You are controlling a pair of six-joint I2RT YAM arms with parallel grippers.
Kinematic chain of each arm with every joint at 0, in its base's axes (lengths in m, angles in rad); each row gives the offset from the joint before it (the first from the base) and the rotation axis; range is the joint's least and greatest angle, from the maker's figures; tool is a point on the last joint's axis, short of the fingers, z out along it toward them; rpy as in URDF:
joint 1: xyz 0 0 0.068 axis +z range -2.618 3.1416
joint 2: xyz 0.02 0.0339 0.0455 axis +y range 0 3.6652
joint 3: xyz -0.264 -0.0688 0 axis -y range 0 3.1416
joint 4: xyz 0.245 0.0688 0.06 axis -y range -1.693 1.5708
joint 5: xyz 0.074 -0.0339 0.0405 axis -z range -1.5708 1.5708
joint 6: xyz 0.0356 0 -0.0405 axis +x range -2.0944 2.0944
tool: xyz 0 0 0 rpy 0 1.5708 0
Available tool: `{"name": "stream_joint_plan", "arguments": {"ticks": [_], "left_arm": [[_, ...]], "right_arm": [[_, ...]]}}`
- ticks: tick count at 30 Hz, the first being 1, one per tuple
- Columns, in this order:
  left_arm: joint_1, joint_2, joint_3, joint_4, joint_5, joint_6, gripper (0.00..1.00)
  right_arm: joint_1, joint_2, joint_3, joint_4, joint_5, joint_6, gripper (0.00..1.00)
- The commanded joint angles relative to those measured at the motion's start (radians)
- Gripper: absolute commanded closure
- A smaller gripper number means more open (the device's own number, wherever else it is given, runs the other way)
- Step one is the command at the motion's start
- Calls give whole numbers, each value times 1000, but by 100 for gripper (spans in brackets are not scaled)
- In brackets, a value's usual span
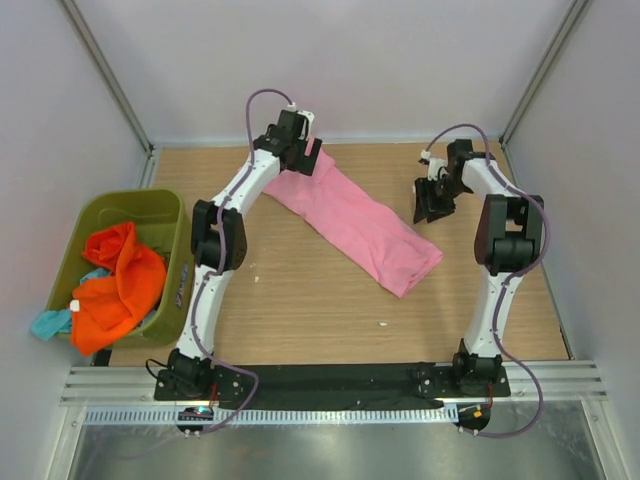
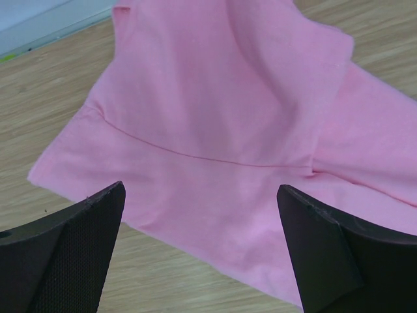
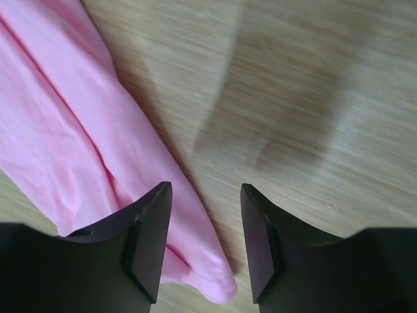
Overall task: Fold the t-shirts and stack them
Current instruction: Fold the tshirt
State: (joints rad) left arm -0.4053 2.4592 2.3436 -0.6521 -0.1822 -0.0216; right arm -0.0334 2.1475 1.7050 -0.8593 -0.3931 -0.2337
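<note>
A pink t-shirt (image 1: 355, 220) lies on the wooden table as a long band running from far left to near right. My left gripper (image 1: 304, 150) hovers over its far-left end, open and empty; in the left wrist view the shirt (image 2: 215, 130) fills the space between the wide-apart fingers (image 2: 71, 254). My right gripper (image 1: 432, 200) is half open and empty just right of the shirt's near end; in the right wrist view the pink edge (image 3: 78, 143) lies under the left finger (image 3: 146, 241). Orange and teal shirts (image 1: 120, 285) sit in the green bin.
A green bin (image 1: 170, 215) stands at the table's left side, holding crumpled orange and teal clothes, some spilling over its near edge. Enclosure walls ring the table (image 1: 300, 310). A metal rail runs along the near edge by the arm bases.
</note>
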Motion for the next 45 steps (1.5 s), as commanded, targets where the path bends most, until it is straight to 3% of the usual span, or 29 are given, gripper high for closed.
{"name": "stream_joint_plan", "arguments": {"ticks": [1,9,16,17,18,21,22,30,38,45], "left_arm": [[26,12,33,45,-40,17,1],[66,20,48,49,-45,17,0],[72,11,39,42,-45,15,0],[75,11,37,40,-43,15,0],[76,6,36,40,-43,15,0],[80,-3,34,39,-40,17,0],[82,-9,33,37,-40,17,0],[94,-29,28,43,-65,41,0],[99,-63,3,46,-80,54,0],[100,-109,-35,45,-94,72,0]], "right_arm": [[-46,-74,-22,-125,31,-79,48],[-51,-89,-99,-279,10,-161,50],[-51,-115,-177,-296,8,-165,55],[-51,-117,-188,-305,2,-168,58],[-51,-115,-191,-311,0,-173,73],[-51,-120,-211,-360,-12,-188,97],[-51,-124,-229,-375,-19,-212,99],[-13,-211,-369,-555,-200,-343,98],[291,-347,-475,-558,-230,-426,99],[414,-305,-413,-541,-331,-420,99]]}}
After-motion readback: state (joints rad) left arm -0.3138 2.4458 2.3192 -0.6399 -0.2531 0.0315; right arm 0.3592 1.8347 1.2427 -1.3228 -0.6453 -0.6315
